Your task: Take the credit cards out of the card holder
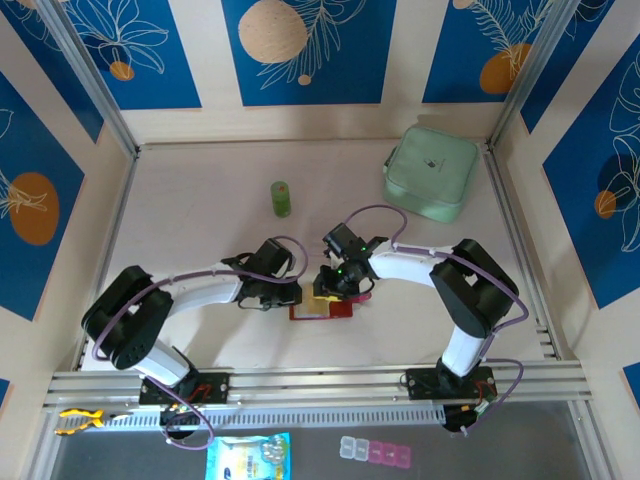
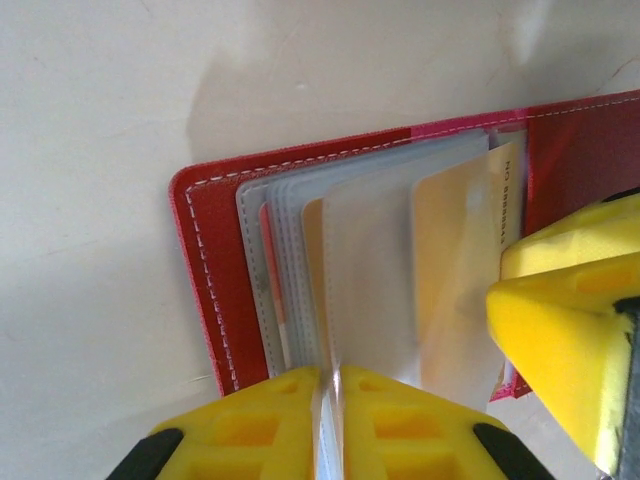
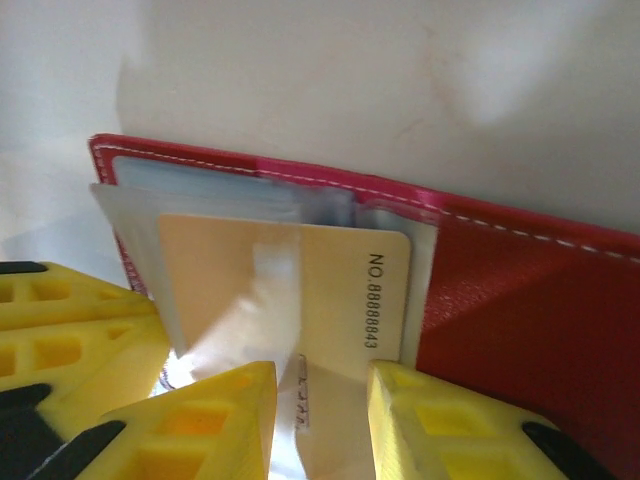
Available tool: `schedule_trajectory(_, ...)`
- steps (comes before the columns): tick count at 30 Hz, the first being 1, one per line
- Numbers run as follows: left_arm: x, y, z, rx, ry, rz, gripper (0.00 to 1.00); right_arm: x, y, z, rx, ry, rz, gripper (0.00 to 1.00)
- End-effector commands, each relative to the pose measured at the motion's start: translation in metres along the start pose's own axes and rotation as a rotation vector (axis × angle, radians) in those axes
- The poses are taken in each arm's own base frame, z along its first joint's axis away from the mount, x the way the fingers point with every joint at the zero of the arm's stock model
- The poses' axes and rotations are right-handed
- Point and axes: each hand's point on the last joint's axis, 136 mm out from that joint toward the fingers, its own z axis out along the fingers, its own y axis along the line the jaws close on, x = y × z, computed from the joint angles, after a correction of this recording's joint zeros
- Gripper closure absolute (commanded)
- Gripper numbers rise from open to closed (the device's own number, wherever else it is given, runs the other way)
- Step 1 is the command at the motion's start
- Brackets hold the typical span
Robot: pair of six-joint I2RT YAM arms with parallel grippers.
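Note:
The red card holder (image 1: 342,311) lies open on the table between the two arms, its red cover (image 2: 215,260) flat and its clear pockets fanned up. My left gripper (image 2: 333,372) is shut on one clear pocket sheet (image 2: 365,280), pinching its edge. An orange-yellow credit card (image 3: 340,290) printed NO.8888843 sticks partly out of a pocket. My right gripper (image 3: 322,375) stands open over that card's lower edge, a finger on each side of a gap. A pinkish-red card edge (image 2: 272,290) shows deeper in the pockets. From above, the left gripper (image 1: 288,296) and right gripper (image 1: 335,290) meet at the holder.
A mint-green pouch (image 1: 430,172) sits at the back right and a small green bottle (image 1: 281,198) stands behind the holder. Walls close the table on three sides. A blue packet (image 1: 248,457) and a small pink and clear box (image 1: 375,452) lie in front of the rail.

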Motion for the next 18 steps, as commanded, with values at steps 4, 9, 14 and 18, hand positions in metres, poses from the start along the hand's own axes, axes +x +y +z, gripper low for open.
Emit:
schedule_trajectory(4, 0.009, 0.008, -0.003, -0.037, 0.016, 0.000, 0.86, 0.004, -0.008, -0.013, 0.043, -0.016, -0.008, 0.69)
schedule_trajectory(9, 0.002, 0.002, -0.011, -0.035, -0.007, 0.015, 0.87, 0.003, -0.005, -0.018, 0.029, -0.035, -0.018, 0.69)
schedule_trajectory(14, -0.004, -0.008, -0.019, -0.013, -0.024, 0.027, 0.88, 0.004, -0.006, -0.020, 0.011, -0.035, -0.007, 0.69)
schedule_trajectory(18, -0.005, -0.021, -0.015, 0.041, -0.005, 0.032, 0.92, 0.004, -0.005, -0.019, -0.040, -0.024, 0.005, 0.70)
